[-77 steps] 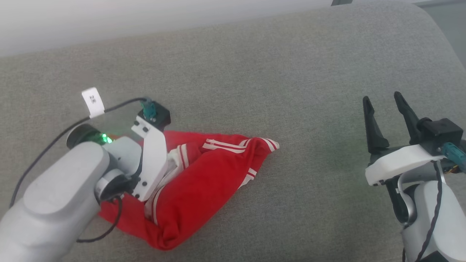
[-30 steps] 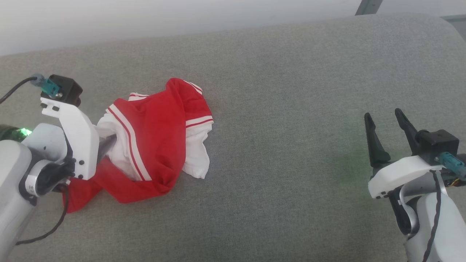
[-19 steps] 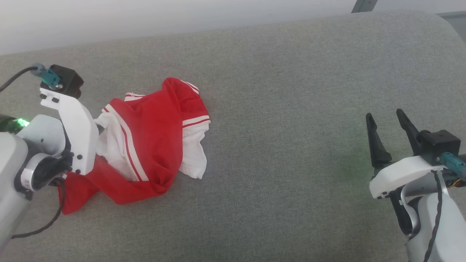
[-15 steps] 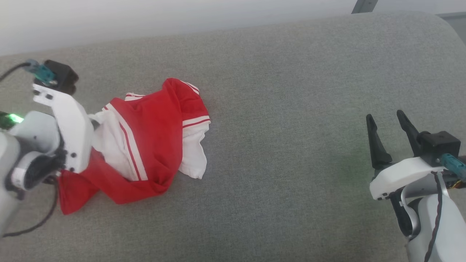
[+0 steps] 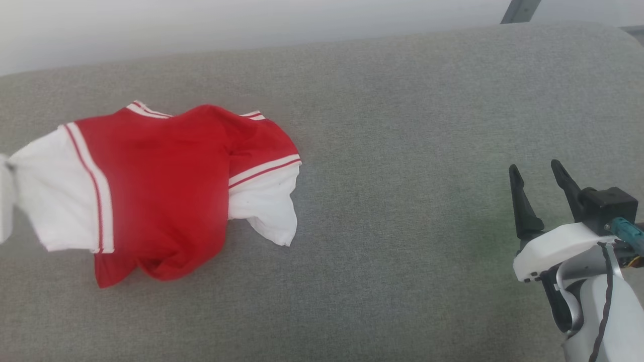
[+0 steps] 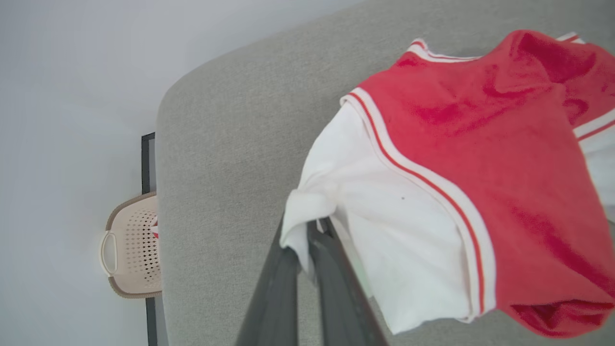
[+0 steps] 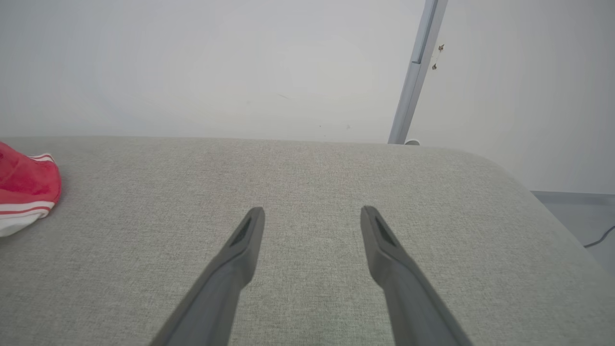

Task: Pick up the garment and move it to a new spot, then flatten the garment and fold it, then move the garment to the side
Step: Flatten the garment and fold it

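The garment [image 5: 156, 171], a red T-shirt with white sleeves and striped trim, lies partly spread on the left of the grey cushioned surface [image 5: 392, 151], its left sleeve stretched toward the head view's left edge. In the left wrist view my left gripper [image 6: 307, 230] is shut on the white hem of that sleeve, and the garment [image 6: 480, 144] hangs from it to the right. My right gripper [image 5: 538, 168] stands open at the right, well away from the cloth, nothing between its fingers [image 7: 245, 235]. A corner of the garment [image 7: 24, 187] shows at the right wrist view's left edge.
A beige perforated basket [image 6: 134, 245] sits beyond the cushion's end in the left wrist view. A white wall runs behind the cushion, with a grey metal post [image 7: 415, 72] at the back right. The cushion's rounded right edge [image 7: 543, 202] lies past my right gripper.
My left gripper closed on the white sleeve and pulled it leftward, out of the head view. The crumpled shirt opened out, its red body spread wider. The right arm stayed put.
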Motion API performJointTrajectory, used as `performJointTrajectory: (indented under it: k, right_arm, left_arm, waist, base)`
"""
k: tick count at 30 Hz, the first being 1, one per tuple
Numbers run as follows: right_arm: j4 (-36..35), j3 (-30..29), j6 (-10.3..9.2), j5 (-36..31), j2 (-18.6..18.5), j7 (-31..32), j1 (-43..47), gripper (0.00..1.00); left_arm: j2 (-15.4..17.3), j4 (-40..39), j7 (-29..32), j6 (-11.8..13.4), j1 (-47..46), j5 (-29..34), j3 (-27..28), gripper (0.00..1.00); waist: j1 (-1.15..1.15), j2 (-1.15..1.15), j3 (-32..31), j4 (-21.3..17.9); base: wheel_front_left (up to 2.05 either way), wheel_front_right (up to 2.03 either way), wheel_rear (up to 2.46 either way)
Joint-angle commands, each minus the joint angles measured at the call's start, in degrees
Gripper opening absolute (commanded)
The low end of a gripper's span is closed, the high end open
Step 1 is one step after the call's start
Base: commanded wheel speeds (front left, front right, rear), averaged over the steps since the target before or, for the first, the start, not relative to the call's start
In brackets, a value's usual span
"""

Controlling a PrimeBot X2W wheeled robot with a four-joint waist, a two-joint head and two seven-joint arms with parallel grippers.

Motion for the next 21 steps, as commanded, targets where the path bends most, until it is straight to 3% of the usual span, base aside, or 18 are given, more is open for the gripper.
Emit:
performJointTrajectory:
  k: [1,4,9,12,13,16,17,18,19,21]
  right_arm:
    - [-0.3,0.04,-0.08,-0.45,0.05,0.18,0.34,1.0]
    - [-0.43,0.14,-0.08,-0.38,0.09,0.49,0.4,1.0]
    - [-0.24,1.0,-0.08,0.16,-0.19,0.8,-0.43,1.0]
    - [-0.11,1.71,-0.08,0.24,-0.25,0.88,-0.81,1.0]
    - [-0.04,1.92,-0.08,0.39,-0.33,0.89,-0.83,1.0]
    - [0.26,2.56,-0.08,0.64,-0.59,0.89,-0.92,1.0]
    - [0.28,2.75,-0.08,0.7,-0.61,0.94,-0.9,1.0]
    - [0.35,2.81,-0.08,0.7,-0.71,0.97,-0.84,1.0]
    - [0.39,2.83,-0.08,0.7,-0.83,1.0,-0.73,1.0]
    - [0.46,2.86,-0.08,0.67,-1.02,1.1,-0.51,1.0]
  left_arm:
    - [0.73,1.13,-1.09,-0.01,1.86,0.74,0.13,0.0]
    - [1.06,4.8,-2.81,-0.24,4.35,0.53,-0.01,0.0]
    - [-2.52,13.09,-4.15,-1.73,5.53,0.66,-2.43,0.0]
    - [-5.49,17.55,-5.41,-3.1,5.0,0.2,-3.35,0.07]
    - [-6.48,18.96,-5.88,-3.54,4.87,0.0,-3.53,0.24]
    - [-8.94,22.87,-6.75,-4.42,4.5,-0.95,-3.92,0.33]
    - [-9.41,23.97,-6.85,-4.65,4.27,-0.82,-4.17,0.45]
    - [-10.26,24.97,-7.26,-4.97,4.04,-1.18,-4.13,0.75]
    - [-11.12,25.77,-7.47,-5.31,3.93,-1.49,-4.22,0.86]
    - [-12.08,27.4,-7.91,-6.03,3.88,-1.21,-4.8,1.0]
  waist:
    - [0.0,0.0,-0.01,0.19]
    - [0.0,0.0,0.03,0.38]
    - [0.0,0.0,0.38,0.25]
    - [0.0,0.0,0.6,0.04]
    - [0.0,0.0,0.62,-0.04]
    - [0.0,0.0,0.52,-0.15]
    - [0.0,0.0,0.45,-0.12]
    - [0.0,0.0,0.31,-0.05]
    - [0.0,0.0,0.14,0.07]
    - [0.0,0.0,-0.23,0.4]
  base:
    - [0.0,0.0,0.0]
    - [0.0,0.0,0.0]
    - [0.0,0.0,0.0]
    - [0.0,0.0,0.0]
    - [0.0,0.0,0.0]
    - [0.0,0.0,0.0]
    - [0.0,0.0,0.0]
    - [0.0,0.0,0.0]
    - [0.0,0.0,0.0]
    - [0.0,0.0,0.0]
